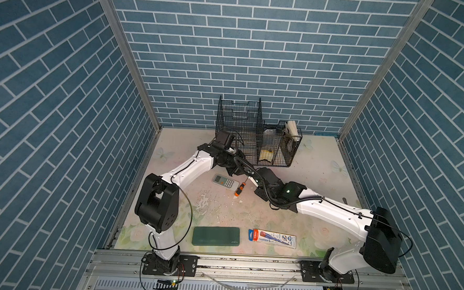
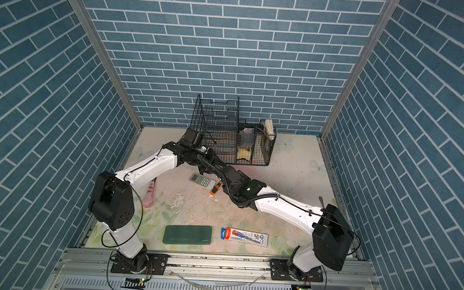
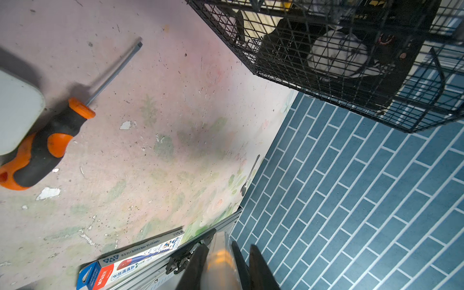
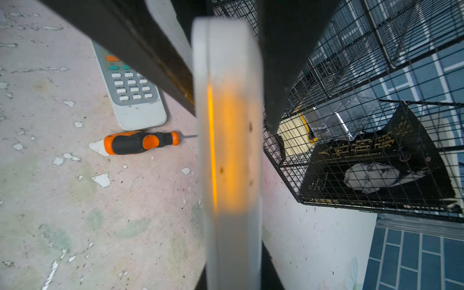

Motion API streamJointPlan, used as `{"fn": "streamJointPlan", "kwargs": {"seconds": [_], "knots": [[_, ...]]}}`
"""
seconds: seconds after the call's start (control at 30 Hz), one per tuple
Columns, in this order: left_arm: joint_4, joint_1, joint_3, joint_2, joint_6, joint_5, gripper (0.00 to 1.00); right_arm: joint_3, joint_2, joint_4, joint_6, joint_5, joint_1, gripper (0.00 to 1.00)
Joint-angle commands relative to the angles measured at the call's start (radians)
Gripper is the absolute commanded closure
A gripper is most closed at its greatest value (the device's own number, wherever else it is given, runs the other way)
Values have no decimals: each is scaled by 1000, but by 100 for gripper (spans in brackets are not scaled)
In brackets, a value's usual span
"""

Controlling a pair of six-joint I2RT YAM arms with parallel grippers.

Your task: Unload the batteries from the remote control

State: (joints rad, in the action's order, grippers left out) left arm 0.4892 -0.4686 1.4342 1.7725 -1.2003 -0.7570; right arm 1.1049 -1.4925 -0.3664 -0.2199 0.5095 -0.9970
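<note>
In both top views my two arms meet over the middle of the worn floral surface [image 1: 319, 166], just in front of a black wire basket [image 1: 253, 136]. The left hand [image 1: 237, 169] and right hand [image 1: 262, 177] sit tip to tip. They are so close together that from up here I cannot make out what lies between them. Just on the near side of the left hand a pale spare remote [image 1: 225, 181] lies flat, buttons up. An orange-and-black screwdriver [image 1: 240, 189] rests right against its end. Well back from both hands, toward the arm bases, a dark green case [image 1: 215, 235] and a printed pen box [image 1: 272, 238] lie side by side.

In the left wrist view, the left hand [image 3: 223, 253] shows dark fingers [image 3: 195, 266] on either side of a blurred pale shape with an orange patch. I cannot tell whether they are pressing on it or only close to it. Beyond the hand are the screwdriver, a corner of the spare remote, and the basket with a black book [image 3: 281, 47] inside.

In the right wrist view, the right hand [image 4: 231, 120] is clamped on the remote [image 4: 231, 175]. It is a white one held on edge between the two black fingers [image 4: 150, 57], with an orange glow along its side seam. The basket stands just beside the hand. The spare remote and screwdriver lie on the surface on the hand's other side.
</note>
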Motion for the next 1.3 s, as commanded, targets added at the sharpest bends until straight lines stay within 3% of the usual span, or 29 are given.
{"fn": "streamJointPlan", "kwargs": {"seconds": [0.0, 0.5, 0.87, 1.27], "knots": [[-18, -5, 21, 18, 50, -24, 80, 21, -5, 90, 38, 32, -5, 100], [-23, -7, 31, 19, 22, -13, 80, 59, -59, 145, 25, 132, -34, 100], [-60, -2, 22, 25, -3, -24, 96, 70, -71, 153, 37, 164, -41, 100], [-84, 16, 26, 18, -13, -25, 100, 42, -47, 196, 28, 195, -46, 80]]}}
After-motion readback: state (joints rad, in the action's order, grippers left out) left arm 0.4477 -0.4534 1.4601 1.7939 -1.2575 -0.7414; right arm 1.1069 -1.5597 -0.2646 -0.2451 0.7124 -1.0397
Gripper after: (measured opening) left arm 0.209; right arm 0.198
